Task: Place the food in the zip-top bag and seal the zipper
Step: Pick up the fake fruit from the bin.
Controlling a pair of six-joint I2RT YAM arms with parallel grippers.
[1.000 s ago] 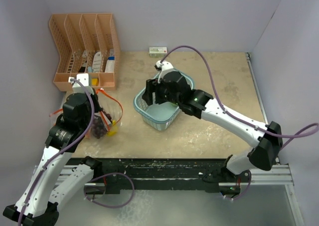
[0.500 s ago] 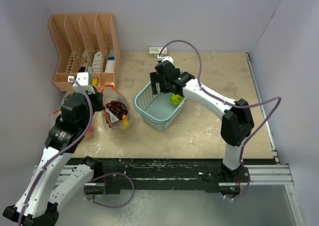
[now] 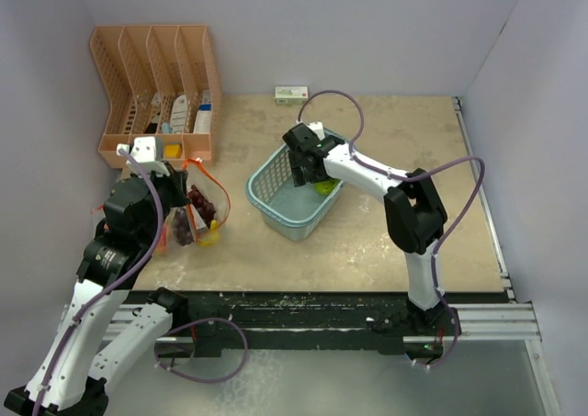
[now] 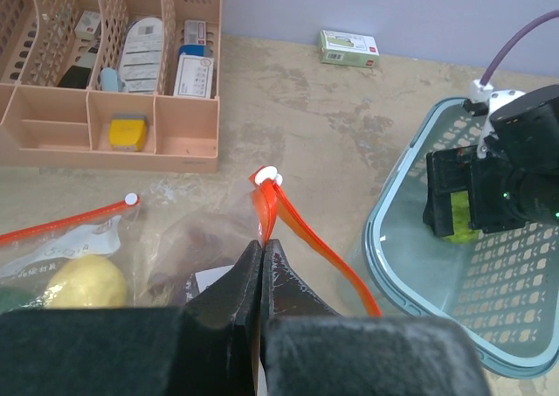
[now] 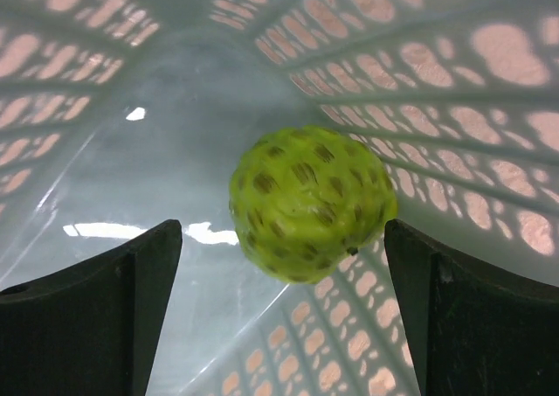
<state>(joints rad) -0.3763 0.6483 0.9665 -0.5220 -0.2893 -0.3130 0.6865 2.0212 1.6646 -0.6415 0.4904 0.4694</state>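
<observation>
Gaping right tool flanks knobbly green fruit; left tool, clamped, apparently pinches zipper.

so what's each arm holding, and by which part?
Left gripper is shut on the orange-red zipper strip of the bag, just below its white end. Right gripper holds nothing: its open fingers flank a green fruit in the basket.

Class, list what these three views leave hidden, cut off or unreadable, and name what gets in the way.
- Top view: the green fruit in the blue basket is mostly covered by the right gripper.
- Left wrist view: the left gripper blocks the lower part of the zip-top bag, and the left edge cuts it off.
- Print on the small box is too small to read.
- Right wrist view: the basket rim is out of frame.
</observation>
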